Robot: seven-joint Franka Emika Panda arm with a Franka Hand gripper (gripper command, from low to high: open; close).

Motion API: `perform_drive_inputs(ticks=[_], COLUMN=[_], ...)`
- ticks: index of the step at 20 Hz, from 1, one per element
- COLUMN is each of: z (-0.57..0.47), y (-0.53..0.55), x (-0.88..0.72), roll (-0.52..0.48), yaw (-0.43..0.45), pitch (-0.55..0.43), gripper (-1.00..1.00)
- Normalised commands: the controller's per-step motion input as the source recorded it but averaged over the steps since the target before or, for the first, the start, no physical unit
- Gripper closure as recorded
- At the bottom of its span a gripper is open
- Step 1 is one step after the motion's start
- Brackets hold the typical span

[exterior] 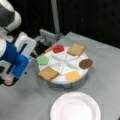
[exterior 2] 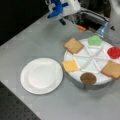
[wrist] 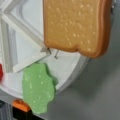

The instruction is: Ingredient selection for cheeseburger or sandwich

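Observation:
A white divided tray [exterior: 65, 60] [exterior 2: 93, 58] holds the ingredient pieces, one per section: two brown toast squares [exterior: 48, 73] [exterior: 76, 49], green lettuce [exterior: 43, 60], a red tomato disc [exterior: 58, 48], a dark patty [exterior: 85, 63] and yellow cheese [exterior: 73, 75]. My blue gripper [exterior: 12, 75] [exterior 2: 58, 18] hovers off the tray's edge beside the lettuce [exterior 2: 95, 40] and the nearer toast [exterior 2: 73, 45], open and holding nothing. The wrist view looks down on that toast [wrist: 75, 25] and the lettuce [wrist: 38, 90]; no fingers show there. No cheeseburger or sandwich is in view.
A bare white round plate [exterior: 75, 106] [exterior 2: 41, 75] lies on the grey table next to the tray's cheese side. A small orange piece [exterior: 48, 50] [exterior 2: 81, 28] lies behind the tray by a metal fixture [exterior 2: 92, 17]. A grey post [exterior: 55, 15] stands at the back.

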Motion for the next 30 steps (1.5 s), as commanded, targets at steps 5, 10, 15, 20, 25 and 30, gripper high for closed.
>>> perform_drive_inputs(ticks=[5, 10, 15, 20, 25, 30], z=[-0.21, -0.25, -0.20, -0.11, -0.14, -0.16], y=[-0.20, -0.29, -0.31, -0.27, -0.23, -0.30], x=[0.31, 0.30, 0.34, 0.26, 0.19, 0.16], roll=[0.306, 0.304, 0.358, 0.345, 0.468, 0.497], yaw=[0.056, 0.079, 0.078, 0.156, 0.170, 0.163], pitch=[-0.081, -0.066, -0.010, -0.009, -0.072, -0.095], gripper=[-1.00, -1.00, -1.00, -1.00, -1.00, -1.00])
